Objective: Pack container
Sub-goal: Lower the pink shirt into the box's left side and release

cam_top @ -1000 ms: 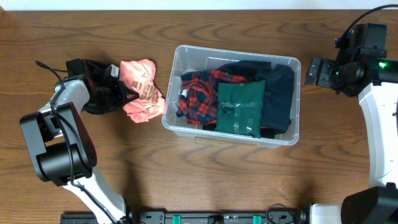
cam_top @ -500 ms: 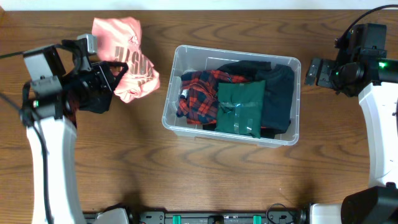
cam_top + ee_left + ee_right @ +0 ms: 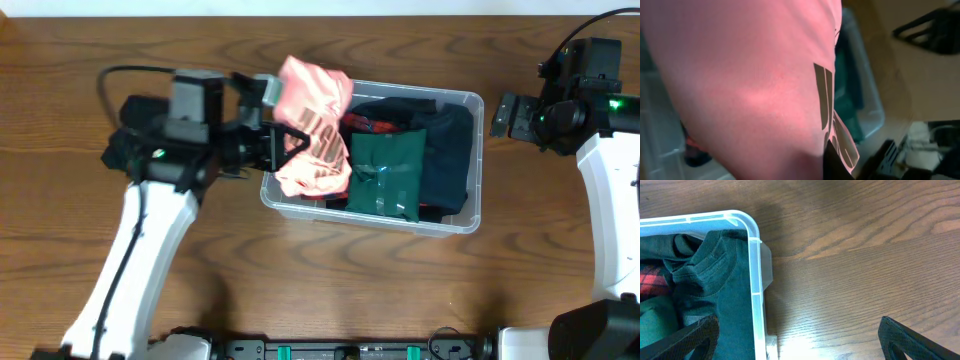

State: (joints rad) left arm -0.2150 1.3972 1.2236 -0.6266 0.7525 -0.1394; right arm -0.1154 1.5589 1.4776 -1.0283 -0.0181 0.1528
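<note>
The left claw (image 3: 278, 146) is clenched on a pink shirt (image 3: 313, 138) and holds it over the left end of the container (image 3: 472, 222), which sits mid-tabletop (image 3: 330, 290). The left wrist view is about half pink cloth. The right claw (image 3: 507, 115) is released and grasps nothing, just beside the container's right end, its fingers (image 3: 690, 335) spread wide. A green garment (image 3: 386, 175), a navy garment (image 3: 450, 150) and a plaid shirt (image 3: 362, 124), mostly hidden, already lie inside. Packing looks unfinished: the pink shirt seems not yet released, so it likely remains to lower it and let go.
</note>
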